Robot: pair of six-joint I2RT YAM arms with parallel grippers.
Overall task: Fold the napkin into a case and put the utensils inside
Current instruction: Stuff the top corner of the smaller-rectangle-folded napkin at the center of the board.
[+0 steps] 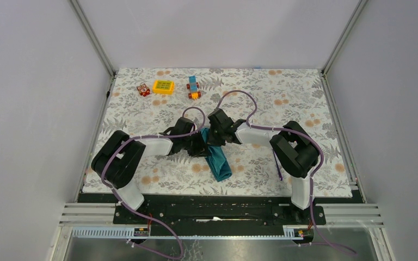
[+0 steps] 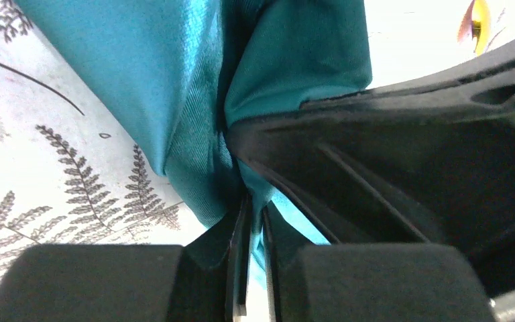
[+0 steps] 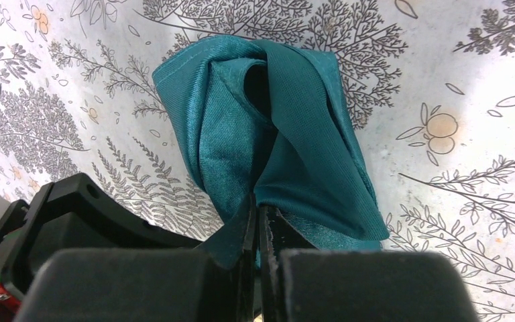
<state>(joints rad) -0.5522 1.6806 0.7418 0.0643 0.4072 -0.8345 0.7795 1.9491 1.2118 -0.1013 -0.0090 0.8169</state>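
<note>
The dark teal napkin (image 1: 220, 166) lies bunched into a narrow strip in the middle of the flowered table mat. Its upper end is lifted between both grippers. My left gripper (image 1: 200, 145) comes in from the left. In the left wrist view, its jaws (image 2: 255, 201) stand nearly together with a fold of the napkin (image 2: 174, 80) pinched between them. My right gripper (image 1: 216, 137) meets it from the right and is shut (image 3: 256, 208) on the edge of the napkin (image 3: 295, 134). A thin purple stick (image 1: 278, 166) lies by the right arm; I cannot tell whether it is one of the utensils or a cable.
Three toy blocks stand at the back left: a brown-red one (image 1: 143, 89), a yellow one (image 1: 163, 87) and a blue-orange one (image 1: 194, 88). A golden-yellow shape (image 2: 479, 23) is cut off at the top right of the left wrist view. Grey walls close in the mat.
</note>
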